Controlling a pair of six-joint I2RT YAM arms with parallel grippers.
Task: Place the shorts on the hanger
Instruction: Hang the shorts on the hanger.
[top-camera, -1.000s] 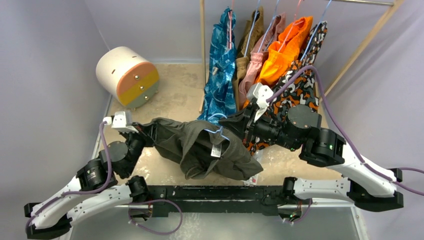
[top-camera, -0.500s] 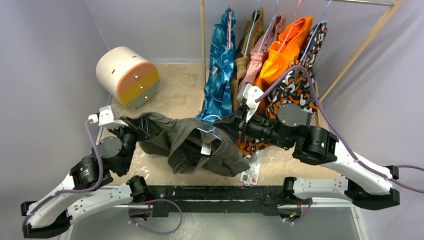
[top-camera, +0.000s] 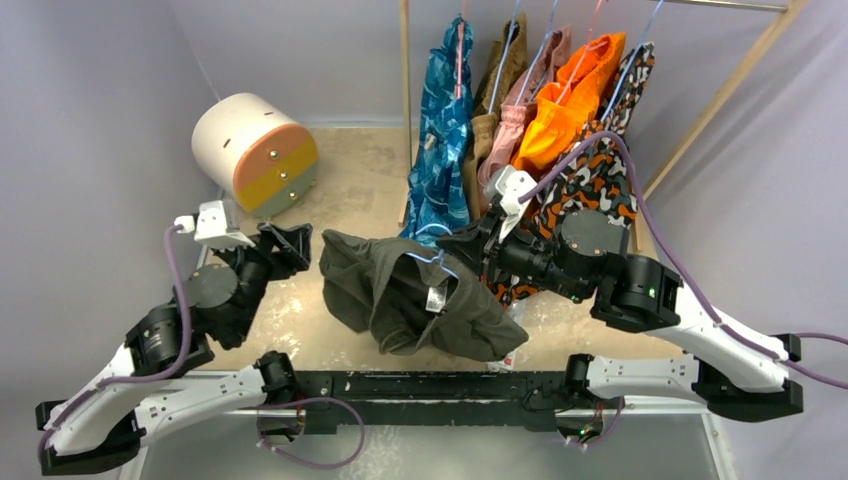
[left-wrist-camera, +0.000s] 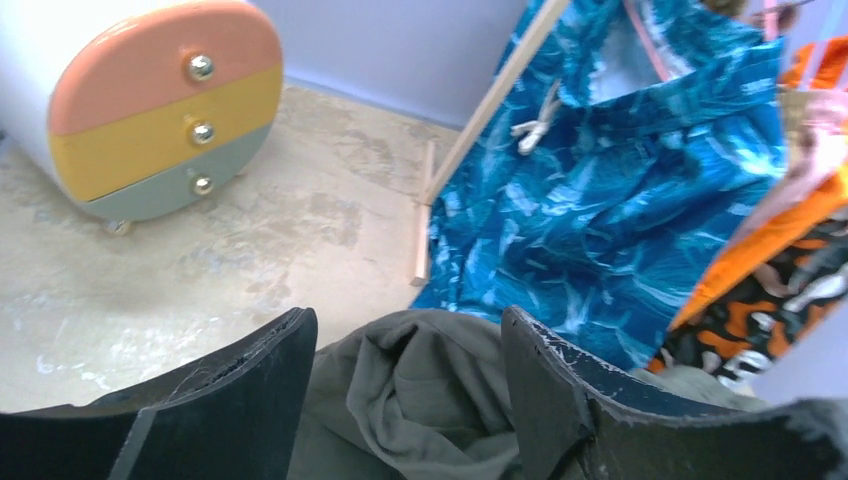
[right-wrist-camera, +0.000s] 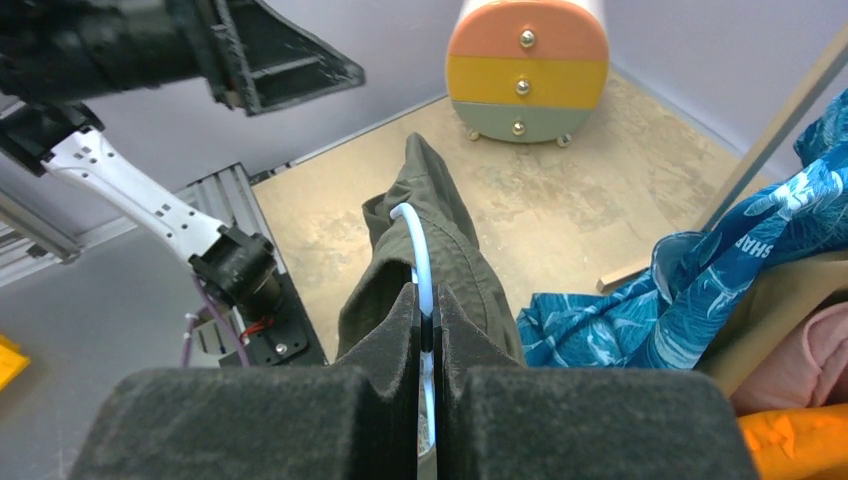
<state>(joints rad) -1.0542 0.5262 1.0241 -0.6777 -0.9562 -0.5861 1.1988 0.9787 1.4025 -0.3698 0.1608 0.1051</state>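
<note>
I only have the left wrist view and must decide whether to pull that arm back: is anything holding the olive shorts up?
Observer: Yes, the right fingers are shut on the hanger, a light-blue wire.
Operator: Are the shorts on it?
Observer: The shorts drape over that wire, bunched, in the top view.
Operator: Are the left fingers touching them?
Observer: From above, the left fingers look open and apart from the shorts, off to their left.

txt "SHAR", cut off | blue shorts (right-wrist-camera: 700, 295) | olive shorts (top-camera: 395, 285) tag (top-camera: 434, 299): illegible
</note>
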